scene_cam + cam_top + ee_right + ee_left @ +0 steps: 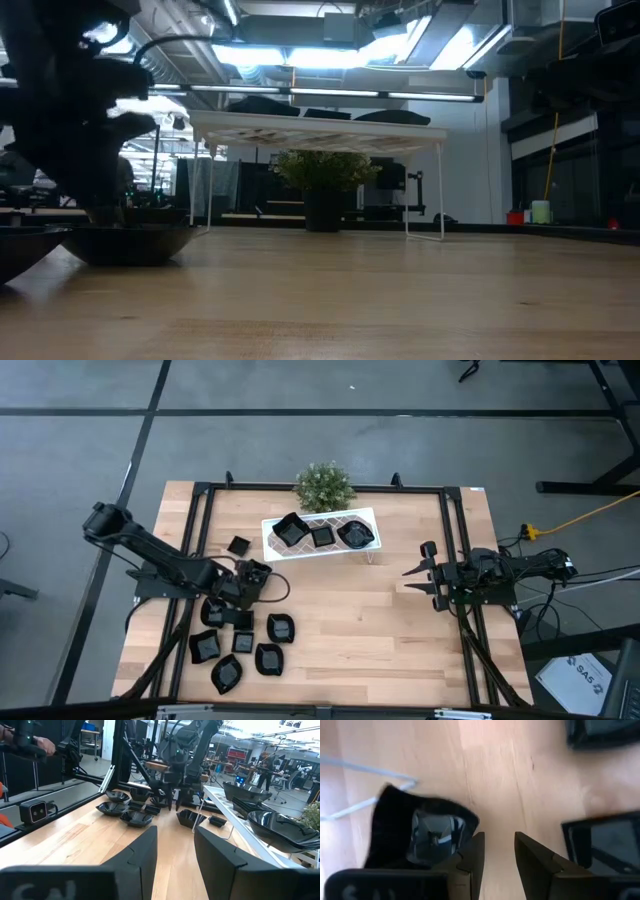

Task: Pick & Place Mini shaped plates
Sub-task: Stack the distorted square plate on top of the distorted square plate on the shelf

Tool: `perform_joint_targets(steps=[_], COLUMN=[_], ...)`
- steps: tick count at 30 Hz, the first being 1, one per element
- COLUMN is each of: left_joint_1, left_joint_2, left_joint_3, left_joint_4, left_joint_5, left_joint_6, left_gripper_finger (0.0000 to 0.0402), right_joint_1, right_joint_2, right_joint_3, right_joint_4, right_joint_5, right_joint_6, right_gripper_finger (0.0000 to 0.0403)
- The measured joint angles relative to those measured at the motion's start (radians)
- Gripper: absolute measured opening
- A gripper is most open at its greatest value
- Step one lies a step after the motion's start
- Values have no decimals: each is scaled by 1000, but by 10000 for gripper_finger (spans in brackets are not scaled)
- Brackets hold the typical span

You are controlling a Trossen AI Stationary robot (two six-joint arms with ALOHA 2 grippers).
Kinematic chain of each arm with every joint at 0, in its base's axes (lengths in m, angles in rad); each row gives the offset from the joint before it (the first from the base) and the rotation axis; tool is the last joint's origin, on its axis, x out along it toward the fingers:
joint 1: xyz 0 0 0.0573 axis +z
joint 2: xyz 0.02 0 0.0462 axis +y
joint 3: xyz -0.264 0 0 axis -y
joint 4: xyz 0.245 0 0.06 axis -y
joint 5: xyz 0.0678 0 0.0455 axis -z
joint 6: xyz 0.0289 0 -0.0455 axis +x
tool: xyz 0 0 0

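Left gripper [262, 576], jaws parted and holding nothing, is low over the wooden table [340, 625] at the upper edge of the cluster of mini shaped plates [245, 645]; one plate [417, 832] lies just beside its fingers. A lone plate [238, 545] sits near the white rack [318, 550]. The rack carries three plates [322, 534], with a green plant [324, 486] behind. Right gripper [412, 578], jaws parted and empty, waits at the table's right side.
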Motion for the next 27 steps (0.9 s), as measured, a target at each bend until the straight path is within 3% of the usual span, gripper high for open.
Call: perform_joint_targets(steps=[8, 18, 27], left_joint_1=[0, 1, 37], left_joint_2=[-5, 8, 120], left_joint_3=[24, 21, 21], left_joint_4=[-22, -59, -60], left_joint_5=[-51, -92, -99], left_joint_6=[71, 44, 45], left_gripper_finger=[100, 100, 100], right_joint_1=[0, 0, 0], right_joint_2=[0, 0, 0], right_joint_3=[0, 0, 0], right_joint_4=[0, 0, 0], right_joint_5=[0, 0, 0], right_joint_6=[0, 0, 0], right_gripper_finger=[129, 129, 129])
